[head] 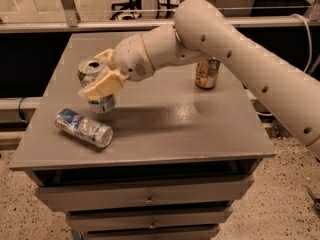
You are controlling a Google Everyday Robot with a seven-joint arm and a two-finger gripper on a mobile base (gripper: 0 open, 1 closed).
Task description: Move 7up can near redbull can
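The 7up can [93,79], silvery-white with green marks and a pull-tab top, is upright in my gripper [100,76], which is shut on it and holds it just above the grey table [165,129] at the left. The redbull can [83,127], slim, blue and silver, lies on its side near the table's front left edge, just below and in front of the held can. My cream fingers [102,85] wrap the 7up can's side.
An orange-brown can [207,73] stands upright at the back right of the table, partly behind my arm [225,44]. Drawers [145,199] sit under the tabletop. A metal rail [75,24] runs behind the table.
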